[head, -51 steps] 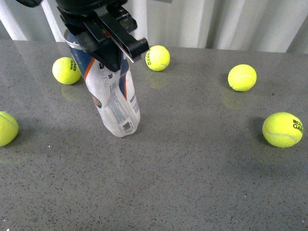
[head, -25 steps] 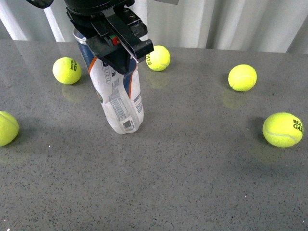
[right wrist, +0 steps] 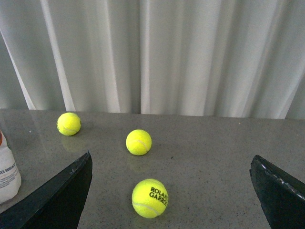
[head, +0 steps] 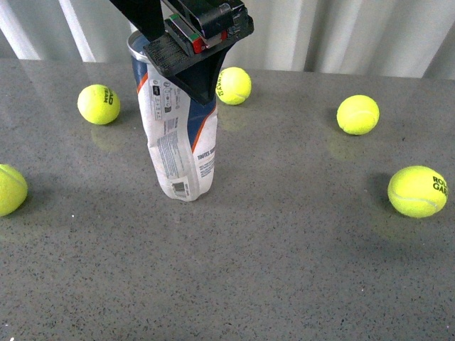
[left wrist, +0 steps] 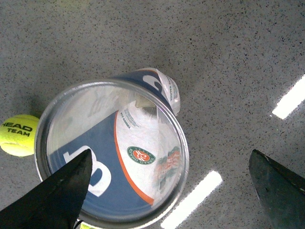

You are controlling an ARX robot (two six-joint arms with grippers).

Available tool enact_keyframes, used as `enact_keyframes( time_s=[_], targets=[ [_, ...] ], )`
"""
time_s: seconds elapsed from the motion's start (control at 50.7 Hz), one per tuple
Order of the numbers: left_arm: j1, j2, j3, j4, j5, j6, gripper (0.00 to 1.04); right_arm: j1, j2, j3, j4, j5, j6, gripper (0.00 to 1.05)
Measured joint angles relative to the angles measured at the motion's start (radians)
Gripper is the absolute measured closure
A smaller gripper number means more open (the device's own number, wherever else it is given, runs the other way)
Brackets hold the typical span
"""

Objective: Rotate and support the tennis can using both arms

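A: Standing upright on the grey table (head: pixel 298 249), slight lean — the tennis can (head: pixel 178 142) has its base down, metal rim up, label facing the robot. Left gripper (head: pixel 195 53) sits right at the rim.

B: Holding it?

A: Not by my reading. In the left wrist view the left gripper's two fingertips (left wrist: pixel 62 191) are spread wide; one overlaps the rim's edge in the picture, the other is well clear over bare table. Open mouth of the can directly below the camera. Can't tell whether that near fingertip touches.

B: Right side?

A: Right gripper (right wrist: pixel 171 191) also spread wide, nothing between the tips. It looks out over three tennis balls (right wrist: pixel 138 142) toward the curtain (right wrist: pixel 167 52); a sliver of the can shows at the picture's edge, so that arm is well apart from it. Not visible in the front view.

B: Step in hand?

A: Judgement only: the rotation looks done, since the can is on its base. Support step is open — neither arm is gripping.

B: Next move?

A: Probably bring the right arm across to brace the can's side while the left steadies the top. The wall is thin and dented mid-body; a hard squeeze would buckle it, a sideways nudge at the rim would tip it.
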Motion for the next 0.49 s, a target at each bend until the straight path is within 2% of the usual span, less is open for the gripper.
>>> enact_keyframes(
  time_s=[0.335, 0.493],
  targets=[
    [0.024, -0.082, 0.013, -0.03, -0.01, 0.002, 0.07, 0.0, 0.0, 0.0, 0.0, 0.0, 0.0, 0.07],
    [0.064, -0.172, -0.002, 0.122, 0.085, -0.119, 0.07, 0.0, 0.0, 0.0, 0.0, 0.0, 0.0, 0.07]
  ],
)
